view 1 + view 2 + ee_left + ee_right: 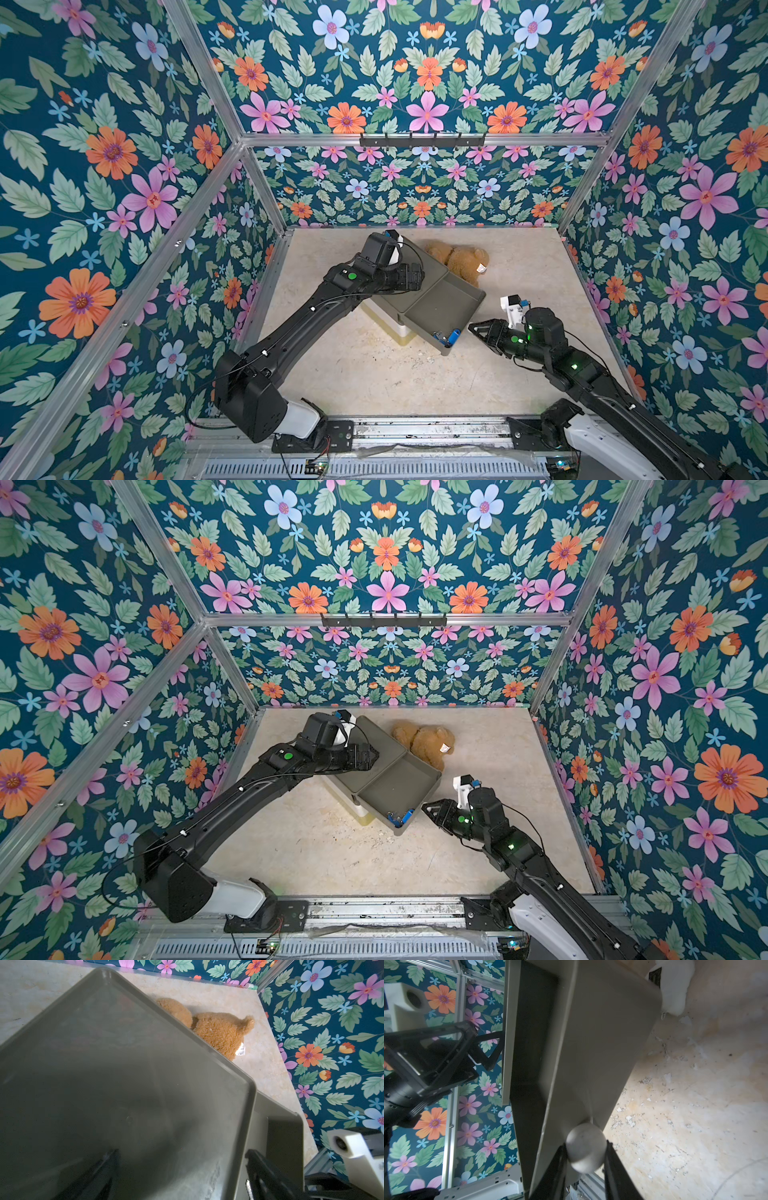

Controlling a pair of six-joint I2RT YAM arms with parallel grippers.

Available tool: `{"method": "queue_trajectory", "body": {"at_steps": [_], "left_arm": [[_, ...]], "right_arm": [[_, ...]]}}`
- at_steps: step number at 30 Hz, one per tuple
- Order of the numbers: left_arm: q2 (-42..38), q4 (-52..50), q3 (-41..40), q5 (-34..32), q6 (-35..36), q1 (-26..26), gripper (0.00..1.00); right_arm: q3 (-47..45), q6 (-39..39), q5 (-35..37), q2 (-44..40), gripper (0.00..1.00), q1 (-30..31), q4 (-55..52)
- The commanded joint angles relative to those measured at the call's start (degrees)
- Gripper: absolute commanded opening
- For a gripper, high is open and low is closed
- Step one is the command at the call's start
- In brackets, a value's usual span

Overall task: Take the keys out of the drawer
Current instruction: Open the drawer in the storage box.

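Observation:
The grey drawer [442,309] stands pulled out of a small cream cabinet [388,326] in the middle of the table. The keys [446,336] with blue tags lie in the drawer's near corner in both top views [401,817]. My right gripper [474,328] is at the drawer's front, shut on its round grey knob [585,1147], with a finger on each side [586,1152]. My left gripper [419,276] rests open over the cabinet's grey top [124,1064], one finger on the top and one past its edge [182,1165]. Of the wrist views, only the left shows a bit of the keys.
A brown teddy bear [459,259] lies on the table behind the cabinet, touching its far side. Flowered walls enclose the table on three sides. A black hook rail [422,140] hangs on the back wall. Bare beige tabletop [374,374] lies in front of the cabinet.

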Motion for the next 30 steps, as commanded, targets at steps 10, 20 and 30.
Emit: {"method": "queue_trajectory", "body": {"at_steps": [10, 20, 30], "left_arm": [[-1.7, -1.2, -1.2, 0.4, 1.2, 1.4, 0.99], [-2.1, -0.8, -1.9, 1.2, 1.7, 3.0, 0.99], [-1.7, 0.3, -2.7, 2.5, 2.0, 3.7, 0.99]], "right_arm": [[9.1, -3.5, 0.6, 5.7, 0.18, 0.0, 0.9], [17.6, -6.2, -0.7, 12.5, 0.17, 0.0, 1.1], [16.5, -6.1, -0.6, 12.7, 0.17, 0.0, 1.0]]}}
